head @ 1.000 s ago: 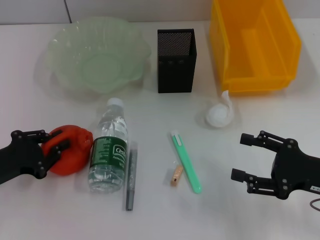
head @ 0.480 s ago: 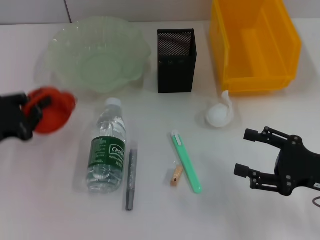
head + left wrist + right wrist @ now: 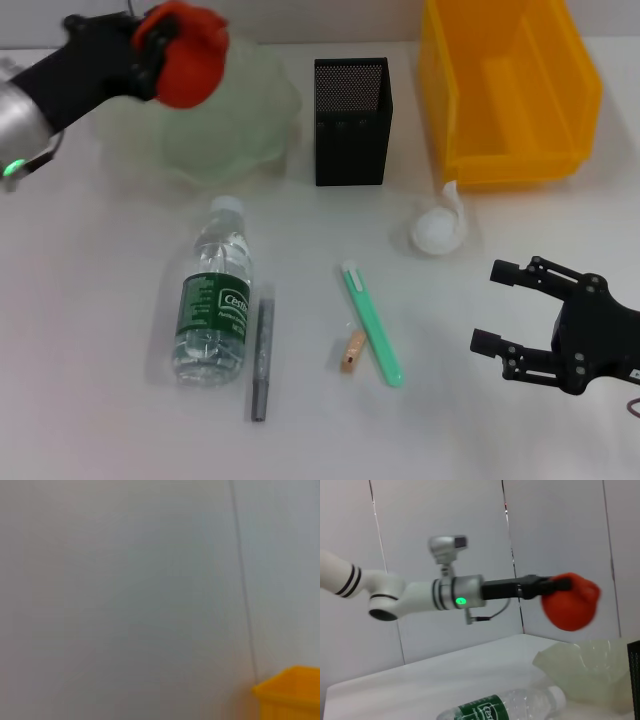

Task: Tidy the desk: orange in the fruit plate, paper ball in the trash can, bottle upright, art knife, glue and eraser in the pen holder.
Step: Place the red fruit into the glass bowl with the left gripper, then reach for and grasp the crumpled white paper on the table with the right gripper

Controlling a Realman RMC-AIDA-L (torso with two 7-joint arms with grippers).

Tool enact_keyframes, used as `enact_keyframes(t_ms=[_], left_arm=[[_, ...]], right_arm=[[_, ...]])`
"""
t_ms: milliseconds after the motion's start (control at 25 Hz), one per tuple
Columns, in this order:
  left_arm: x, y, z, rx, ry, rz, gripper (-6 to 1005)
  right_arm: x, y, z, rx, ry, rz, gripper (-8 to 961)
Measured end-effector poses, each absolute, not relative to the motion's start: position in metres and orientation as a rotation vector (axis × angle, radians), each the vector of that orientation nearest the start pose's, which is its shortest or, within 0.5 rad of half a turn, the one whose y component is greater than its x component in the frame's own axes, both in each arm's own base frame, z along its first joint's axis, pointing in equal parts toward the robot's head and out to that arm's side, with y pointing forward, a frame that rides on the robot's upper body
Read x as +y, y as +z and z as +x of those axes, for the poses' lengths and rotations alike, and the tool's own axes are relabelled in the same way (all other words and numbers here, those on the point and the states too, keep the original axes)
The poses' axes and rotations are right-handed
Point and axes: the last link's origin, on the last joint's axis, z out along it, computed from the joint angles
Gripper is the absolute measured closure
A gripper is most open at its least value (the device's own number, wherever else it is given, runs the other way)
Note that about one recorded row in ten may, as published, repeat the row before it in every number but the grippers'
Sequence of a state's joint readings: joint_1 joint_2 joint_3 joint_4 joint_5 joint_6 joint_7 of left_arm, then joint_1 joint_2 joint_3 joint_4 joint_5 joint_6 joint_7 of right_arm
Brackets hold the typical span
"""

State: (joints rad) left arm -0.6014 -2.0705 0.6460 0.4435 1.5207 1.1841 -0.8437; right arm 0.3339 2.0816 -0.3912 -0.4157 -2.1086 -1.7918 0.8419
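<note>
orange [image 3: 188, 55] in left gripper [image 3: 160, 50], above fruit plate [image 3: 255, 120]

red-orange orange [image 3: 190, 52], pale-green fruit plate [image 3: 262, 108], yellow trash can [image 3: 510, 90].

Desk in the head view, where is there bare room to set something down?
Bare stretches: left of the bottle, below the fruit plate; the near edge below the glue and art knife; between art knife and right gripper. The middle is crowded: bottle, glue, eraser and art knife lie close together.
</note>
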Motion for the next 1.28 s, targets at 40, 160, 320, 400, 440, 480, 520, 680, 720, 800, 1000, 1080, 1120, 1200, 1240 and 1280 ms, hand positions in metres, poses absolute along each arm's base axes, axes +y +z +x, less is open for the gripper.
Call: enact_keyframes(t_ms=[40, 160, 320, 400, 440, 480, 520, 680, 720, 800, 1000, 1080, 1120, 1200, 1240, 1280], left_arm=[[0.400, 0.015, -0.259, -0.317, -0.732, -2.167, 899], [0.415, 0.004, -0.256, -0.378, -0.668, -2.148, 868], [0.420, -0.002, -0.255, -0.412, -0.645, -2.141, 826], [0.420, -0.002, -0.256, -0.412, -0.642, -2.139, 805], [0.419, -0.002, -0.257, -0.415, -0.645, -2.132, 795], [0.419, -0.002, -0.257, -0.415, -0.645, -2.132, 784], [0.417, -0.001, -0.259, -0.422, -0.652, -2.126, 774], [0.404, 0.006, -0.269, -0.436, -0.706, -2.114, 643], [0.397, 0.009, -0.273, -0.432, -0.726, -2.117, 589], [0.385, 0.013, -0.278, -0.417, -0.759, -2.123, 479], [0.318, 0.024, -0.310, -0.344, -0.815, -2.192, 226], [0.301, 0.021, -0.317, -0.321, -0.789, -2.240, 207], [0.293, 0.020, -0.320, -0.319, -0.773, -2.255, 197], [0.282, 0.015, -0.325, -0.324, -0.749, -2.281, 178], [0.273, 0.010, -0.327, -0.327, -0.742, -2.315, 169], [0.273, 0.010, -0.327, -0.327, -0.742, -2.315, 159]], right_arm=[[0.228, -0.014, 0.314, 0.422, 0.955, -2.604, 126], [0.228, -0.014, 0.314, 0.424, 0.961, -2.605, 126], [0.227, -0.014, 0.313, 0.427, 0.971, -2.606, 126], [0.227, -0.014, 0.313, 0.428, 0.972, -2.606, 126], [0.227, -0.014, 0.313, 0.428, 0.972, -2.606, 126], [0.227, -0.014, 0.313, 0.428, 0.972, -2.606, 126], [0.227, -0.014, 0.313, 0.428, 0.973, -2.606, 126], [0.227, -0.010, 0.314, 0.453, 0.989, -2.588, 127], [0.227, -0.007, 0.314, 0.468, 1.007, -2.573, 127], [0.224, 0.003, 0.313, 0.497, 1.060, -2.548, 127], [0.220, 0.042, 0.308, 0.553, 1.160, -2.536, 127], [0.226, 0.062, 0.303, 0.588, 1.179, -2.538, 127], [0.231, 0.070, 0.299, 0.608, 1.173, -2.547, 127], [0.243, 0.087, 0.290, 0.689, 1.131, -2.579, 127], [0.258, 0.102, 0.275, 0.759, 1.005, -2.644, 127], [0.258, 0.102, 0.275, 0.759, 1.005, -2.644, 127]])
